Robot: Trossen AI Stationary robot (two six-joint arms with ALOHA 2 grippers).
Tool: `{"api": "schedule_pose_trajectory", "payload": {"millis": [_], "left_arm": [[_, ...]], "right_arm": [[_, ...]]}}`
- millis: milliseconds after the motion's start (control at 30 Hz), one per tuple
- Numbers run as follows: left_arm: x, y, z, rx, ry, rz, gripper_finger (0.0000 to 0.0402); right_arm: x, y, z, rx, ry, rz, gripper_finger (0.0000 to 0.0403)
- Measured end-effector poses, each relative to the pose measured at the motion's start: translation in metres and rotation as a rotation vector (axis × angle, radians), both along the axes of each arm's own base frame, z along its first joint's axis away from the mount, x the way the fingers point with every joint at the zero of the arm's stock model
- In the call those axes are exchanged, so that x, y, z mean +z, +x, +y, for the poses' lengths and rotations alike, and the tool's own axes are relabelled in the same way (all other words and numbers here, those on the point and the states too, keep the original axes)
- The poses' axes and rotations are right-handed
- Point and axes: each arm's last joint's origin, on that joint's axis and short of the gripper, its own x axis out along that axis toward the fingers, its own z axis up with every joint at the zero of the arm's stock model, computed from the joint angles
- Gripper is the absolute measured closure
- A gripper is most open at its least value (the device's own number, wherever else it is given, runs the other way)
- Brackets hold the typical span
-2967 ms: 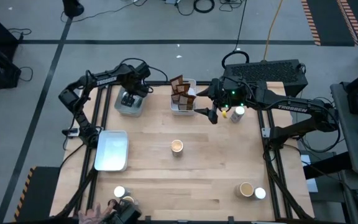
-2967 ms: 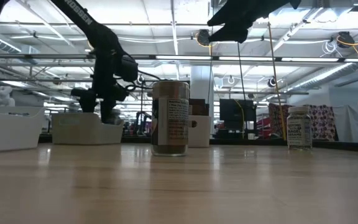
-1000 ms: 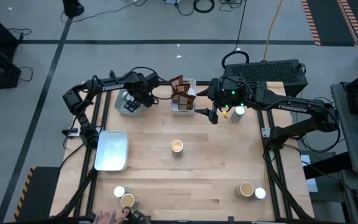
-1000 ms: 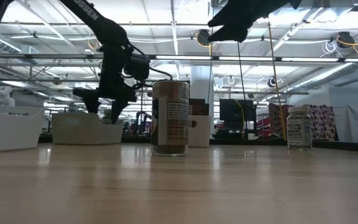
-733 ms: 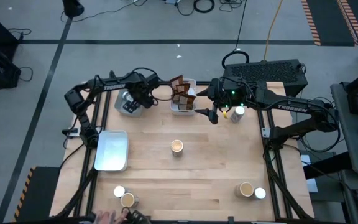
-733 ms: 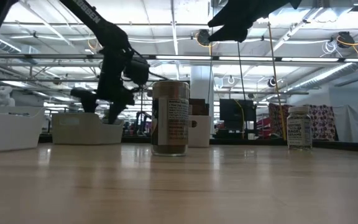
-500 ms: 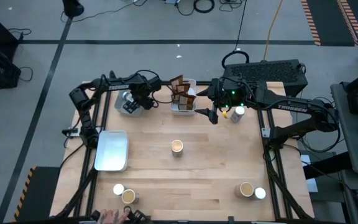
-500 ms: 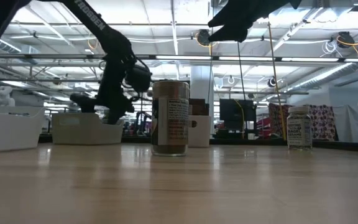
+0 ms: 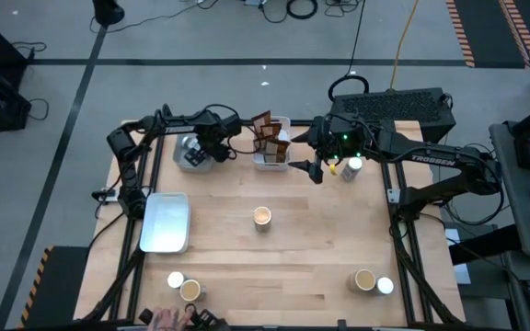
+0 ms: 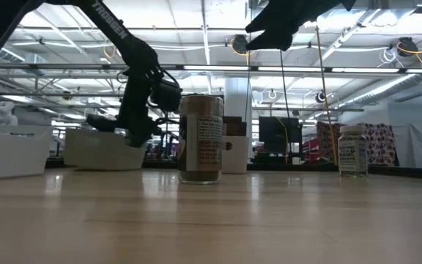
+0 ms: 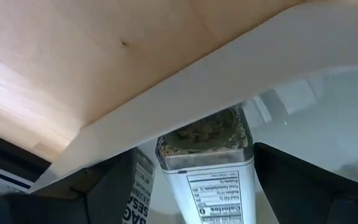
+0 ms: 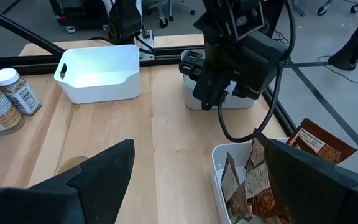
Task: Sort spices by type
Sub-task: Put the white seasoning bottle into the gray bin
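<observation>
My left gripper [image 9: 212,147] is open and reaches down into the far-left white tray [image 9: 187,156]. In the left wrist view a clear herb jar [image 11: 207,162] lies in that tray between my fingers [image 11: 194,149], with a second jar [image 11: 143,186] beside it. My right gripper [image 9: 316,168] hangs open and empty above the table, beside the tray [image 9: 271,158] of brown packets [image 9: 267,133]. A tan-topped jar [image 9: 262,216] stands mid-table. One jar stands at the far right, two [image 9: 363,280] at the near right and two [image 9: 190,291] at the near left. My left gripper comes into the far-left tray from above, slanting. Its fingers stand either side of the lying jar, close by the tray's wall [image 11: 166,118]. The tray [image 10: 105,150] looks tipped in the low view. I cannot tell whether a finger touches the wall or the jar.
An empty white tray [image 9: 166,222] sits near the left edge. A person's hand [image 9: 168,319] shows at the near edge by the near-left jars. The wood between the middle jar and the near-right jars is bare.
My left gripper has sunk lower into the far-left tray and drifted a little toward the table's right. In the low view the tray, level before, now sits tilted. My right arm has kept still.
</observation>
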Motion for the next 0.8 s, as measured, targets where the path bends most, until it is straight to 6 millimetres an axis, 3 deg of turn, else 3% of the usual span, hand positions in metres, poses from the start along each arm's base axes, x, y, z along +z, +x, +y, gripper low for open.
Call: {"api": "schedule_pose_trajectory", "payload": {"millis": [167, 600, 800], "left_arm": [[-0.005, 0.000, -0.001, 0.019, -0.034, -0.008, 0.0092], [-0.014, -0.003, 0.001, 0.067, -0.049, 0.034, 0.0186], [-0.012, -0.003, 0.000, 0.078, -0.043, 0.033, 0.0193]], "right_arm": [[0.000, 0.000, 0.000, 0.000, 0.001, 0.000, 0.0062], [-0.001, 0.000, 0.000, -0.002, 0.010, 0.008, 0.0062], [-0.001, 0.000, 0.000, 0.001, 0.003, 0.008, 0.0062]]}}
